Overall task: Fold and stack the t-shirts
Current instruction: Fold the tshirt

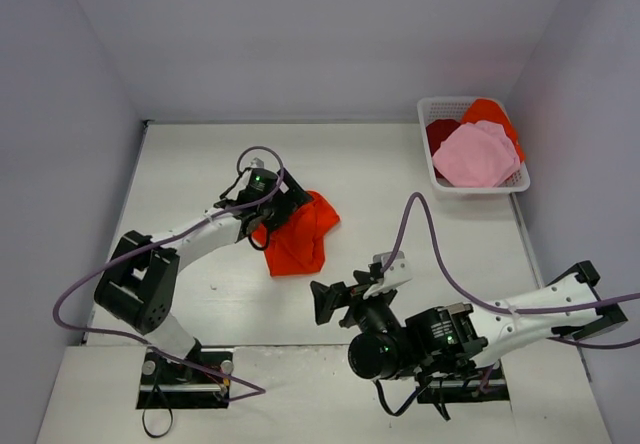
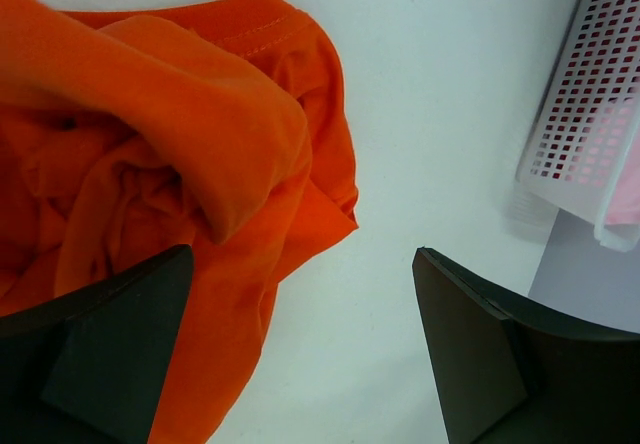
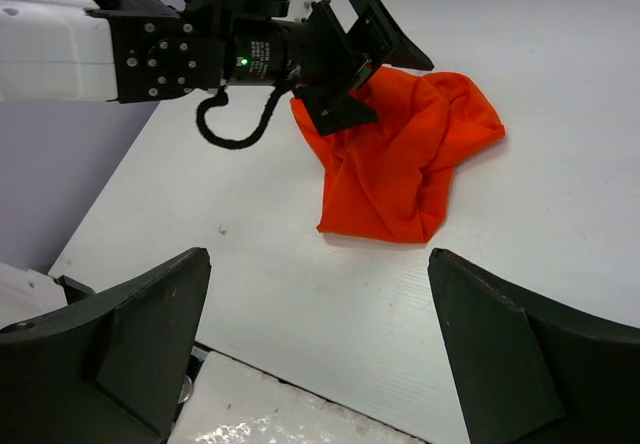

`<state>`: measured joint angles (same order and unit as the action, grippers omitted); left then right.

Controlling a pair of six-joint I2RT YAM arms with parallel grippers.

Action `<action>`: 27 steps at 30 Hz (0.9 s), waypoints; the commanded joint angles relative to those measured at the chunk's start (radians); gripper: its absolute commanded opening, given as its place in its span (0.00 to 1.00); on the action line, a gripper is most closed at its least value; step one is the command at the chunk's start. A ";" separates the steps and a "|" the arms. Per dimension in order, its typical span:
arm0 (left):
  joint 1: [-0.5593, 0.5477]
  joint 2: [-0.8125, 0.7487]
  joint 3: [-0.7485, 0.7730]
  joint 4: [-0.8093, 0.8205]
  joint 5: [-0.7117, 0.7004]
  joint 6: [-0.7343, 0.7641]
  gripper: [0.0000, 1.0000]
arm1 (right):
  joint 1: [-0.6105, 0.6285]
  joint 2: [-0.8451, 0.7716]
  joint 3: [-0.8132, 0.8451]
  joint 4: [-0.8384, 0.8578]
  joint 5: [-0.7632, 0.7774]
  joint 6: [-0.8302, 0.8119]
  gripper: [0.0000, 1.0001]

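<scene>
A bright orange-red t-shirt (image 1: 302,236) lies crumpled on the white table, left of centre. My left gripper (image 1: 281,214) hangs open over the shirt's upper left edge. In the left wrist view the t-shirt (image 2: 160,154) fills the left side. Its edge runs under the left finger (image 2: 110,349), and the left gripper (image 2: 300,309) holds nothing. My right gripper (image 1: 340,300) stands open near the front edge, short of the shirt. From the right wrist, the t-shirt (image 3: 400,169) lies ahead of the right gripper (image 3: 320,309), with the left gripper (image 3: 400,92) above the cloth. Pink (image 1: 474,156), dark red (image 1: 441,132) and orange (image 1: 493,114) t-shirts lie bunched in the basket.
A white plastic lattice basket (image 1: 432,169) stands at the back right corner, also visible as a basket (image 2: 585,94) in the left wrist view. Grey walls close in the table on three sides. A purple cable (image 1: 425,249) loops over the table from the right arm.
</scene>
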<state>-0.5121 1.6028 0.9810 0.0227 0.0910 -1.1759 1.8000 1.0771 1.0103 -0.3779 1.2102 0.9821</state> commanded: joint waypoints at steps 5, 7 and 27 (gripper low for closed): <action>0.003 -0.173 0.056 -0.145 -0.082 0.114 0.86 | -0.088 -0.040 0.045 0.014 0.006 -0.016 0.87; 0.003 -0.226 0.071 -0.179 -0.131 0.150 0.86 | -0.128 -0.034 0.060 0.014 -0.011 -0.043 0.87; 0.004 -0.584 0.050 -0.432 -0.415 0.415 0.86 | -0.572 0.409 0.324 0.051 -0.279 -0.448 0.88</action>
<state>-0.5117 1.0599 1.0218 -0.4110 -0.2615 -0.8242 1.2770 1.4708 1.2640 -0.3626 0.9417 0.6289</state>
